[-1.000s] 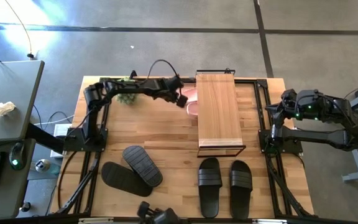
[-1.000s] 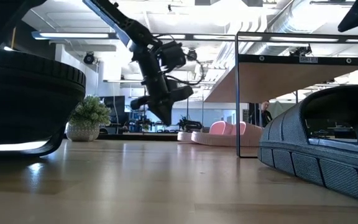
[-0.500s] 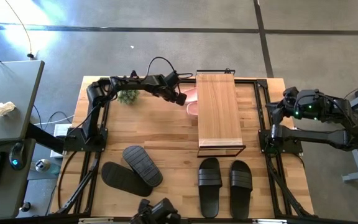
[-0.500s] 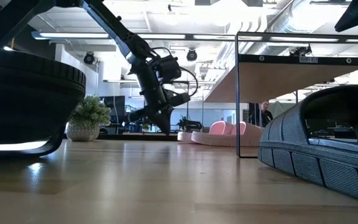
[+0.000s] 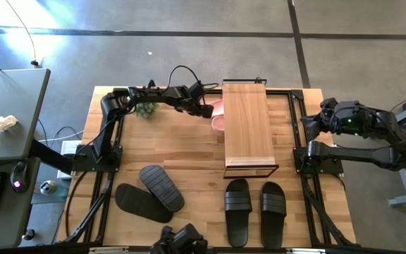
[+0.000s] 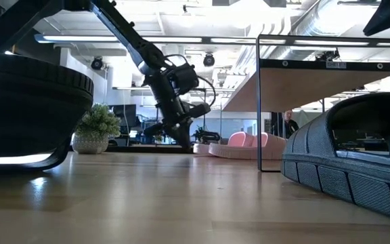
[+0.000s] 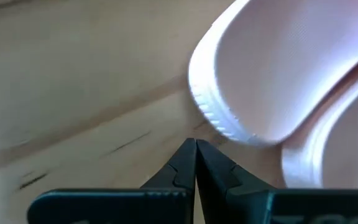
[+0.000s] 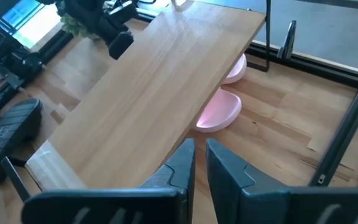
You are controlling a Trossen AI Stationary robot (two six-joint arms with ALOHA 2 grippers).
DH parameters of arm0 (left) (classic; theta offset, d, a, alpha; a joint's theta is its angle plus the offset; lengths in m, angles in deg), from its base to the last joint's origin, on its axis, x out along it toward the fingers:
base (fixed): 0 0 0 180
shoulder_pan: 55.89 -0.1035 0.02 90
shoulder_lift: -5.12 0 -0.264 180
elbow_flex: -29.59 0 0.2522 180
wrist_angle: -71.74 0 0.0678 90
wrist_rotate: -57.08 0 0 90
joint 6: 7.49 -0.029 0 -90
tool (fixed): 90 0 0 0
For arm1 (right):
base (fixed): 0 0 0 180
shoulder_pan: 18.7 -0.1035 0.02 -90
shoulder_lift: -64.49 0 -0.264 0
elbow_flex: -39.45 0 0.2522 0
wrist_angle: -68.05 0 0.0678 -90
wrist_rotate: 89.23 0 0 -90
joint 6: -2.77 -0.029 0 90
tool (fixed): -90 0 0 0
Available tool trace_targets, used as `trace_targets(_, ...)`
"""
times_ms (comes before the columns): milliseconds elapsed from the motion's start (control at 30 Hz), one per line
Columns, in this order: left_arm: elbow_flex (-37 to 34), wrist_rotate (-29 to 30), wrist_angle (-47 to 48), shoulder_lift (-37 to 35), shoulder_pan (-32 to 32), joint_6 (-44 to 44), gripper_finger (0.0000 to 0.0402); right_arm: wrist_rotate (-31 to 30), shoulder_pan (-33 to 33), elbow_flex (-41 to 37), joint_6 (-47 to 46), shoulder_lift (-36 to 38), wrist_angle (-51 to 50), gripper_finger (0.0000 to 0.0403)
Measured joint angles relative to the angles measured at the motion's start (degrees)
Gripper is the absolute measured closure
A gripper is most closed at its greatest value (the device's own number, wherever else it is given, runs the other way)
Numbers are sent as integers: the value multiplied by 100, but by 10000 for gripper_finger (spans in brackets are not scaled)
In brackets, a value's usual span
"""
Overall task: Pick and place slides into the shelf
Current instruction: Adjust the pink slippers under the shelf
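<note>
Two pale pink slides (image 5: 218, 116) lie on the table at the shelf's far left side, partly under its plank (image 5: 247, 130); the right wrist view shows them too (image 8: 219, 112). My left gripper (image 7: 196, 146) is shut and tipped down low over the table. Its tips are just short of the nearer pink slide's rim (image 7: 219, 121), with a strip of bare table between. Two black slides (image 5: 150, 194) lie sole up at the near left, two more (image 5: 254, 208) strap up at the near right. My right gripper (image 8: 197, 152) waits high at the table's right edge, all but shut and holding nothing.
A small potted plant (image 5: 144, 109) stands at the far left beside my left arm. The shelf's black wire legs (image 6: 259, 102) stand at its near and far ends. Bare wood lies between the shelf and the black slides (image 5: 182, 152).
My left gripper has sunk toward the table and edged toward the pink slides, its wrist rolling as it went. It stays shut. No slide has moved.
</note>
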Motion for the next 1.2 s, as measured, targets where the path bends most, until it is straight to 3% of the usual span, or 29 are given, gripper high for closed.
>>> trace_targets(233, 16, 2, -473, -4, 39, 316, 401, 40, 1, 0, 46, -207, 0, 373)
trace_targets(600, 95, 37, -402, 103, 45, 443, 401, 62, -1, 0, 168, -304, -4, 373)
trace_targets(700, 393, -22, -362, 219, 98, 444, 401, 62, 0, 0, 168, -307, -4, 373)
trace_targets(933, 1698, -61, 1055, 866, 172, -30, 401, 60, 1, 0, 168, -307, -4, 373)
trace_targets(1200, 2280, -19, 1209, 1008, 98, -288, 401, 45, 1, 0, 168, -305, -3, 373)
